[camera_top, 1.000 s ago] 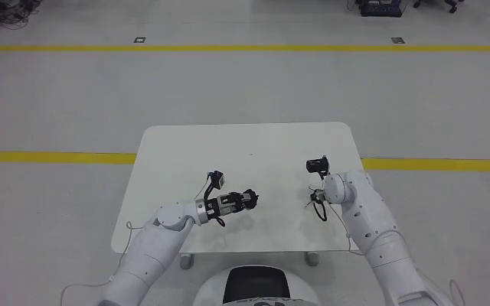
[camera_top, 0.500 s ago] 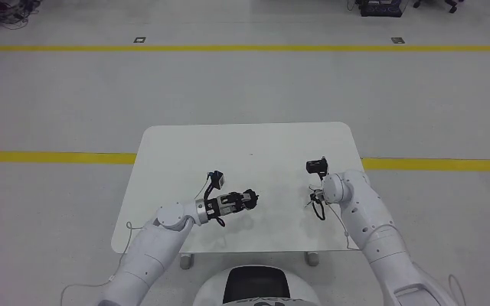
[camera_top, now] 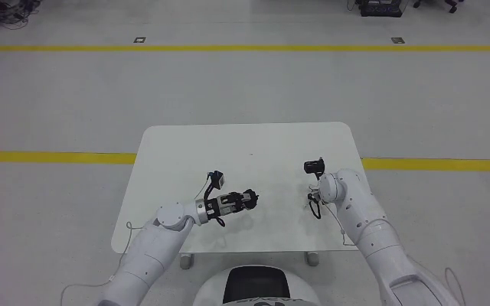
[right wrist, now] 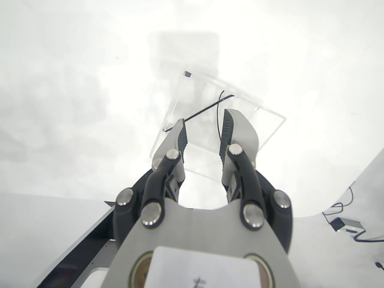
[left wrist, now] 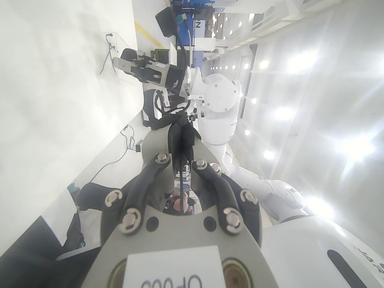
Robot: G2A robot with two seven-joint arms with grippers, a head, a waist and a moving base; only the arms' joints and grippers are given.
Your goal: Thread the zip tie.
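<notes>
A thin black zip tie (right wrist: 204, 109) lies looped on a small clear plate (right wrist: 267, 118) on the white table (camera_top: 245, 145). My right gripper (right wrist: 205, 116) hangs just above it, open, with one finger on each side of the tie's strap and nothing held. From the left wrist view, the same tie (left wrist: 106, 52) shows as a bent black line in front of the right gripper (left wrist: 118, 59). My left gripper (camera_top: 251, 199) is held above the table's front middle, pointing at the right arm. Its fingers (left wrist: 180, 139) are pressed together, and I make out nothing between them.
The table's front edge runs close under both arms, and its rounded right corner (right wrist: 330, 205) is near the right gripper. A small box with cables (right wrist: 345, 224) lies on the floor beyond that corner.
The right arm has shifted slightly toward the left arm. The left arm has stayed still.
</notes>
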